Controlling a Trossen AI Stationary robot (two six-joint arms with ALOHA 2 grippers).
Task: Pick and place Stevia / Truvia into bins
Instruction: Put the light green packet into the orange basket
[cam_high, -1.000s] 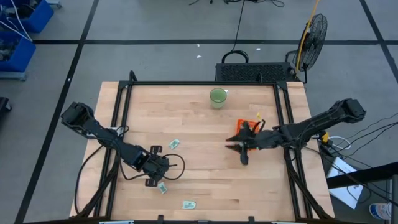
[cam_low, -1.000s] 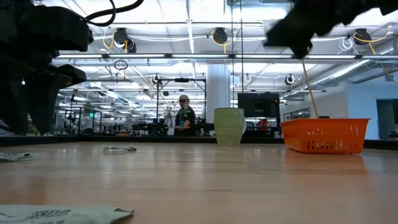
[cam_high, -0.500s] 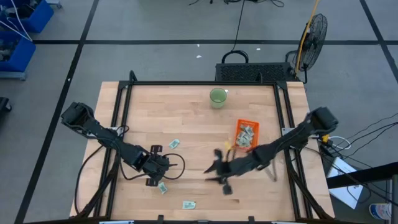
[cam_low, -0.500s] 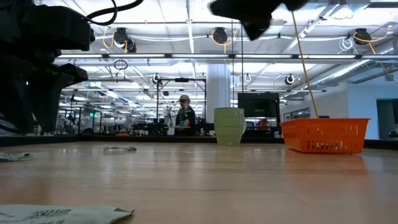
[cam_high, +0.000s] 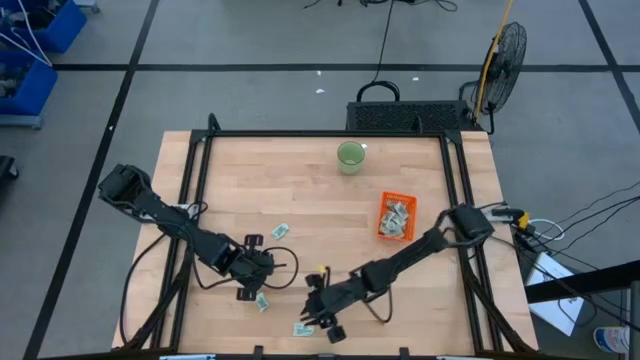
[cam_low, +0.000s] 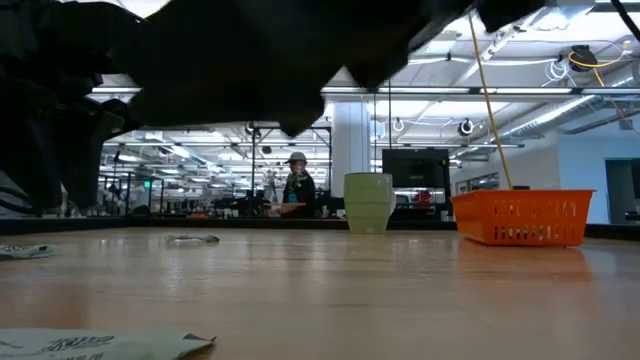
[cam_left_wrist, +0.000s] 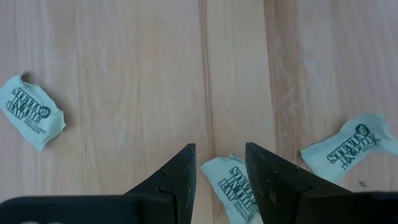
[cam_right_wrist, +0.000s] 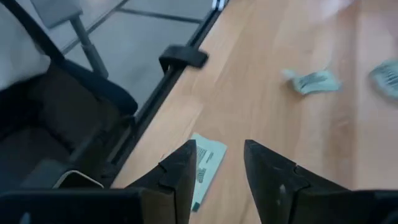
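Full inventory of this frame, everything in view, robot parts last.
Loose sachets: three, pale green, on the table's left and front part; one lies under the left gripper.
Binned sachets: several, count unclear, in the orange bin.
Orange bin: one, right side of the table.
Green cup: one, back centre.
Table: one, light wood.
Fan: one, black, floor beyond the back right corner.
Person: one, far background.
Left gripper: jaws open, front left.
Right gripper: jaws open, over the front-edge sachet.
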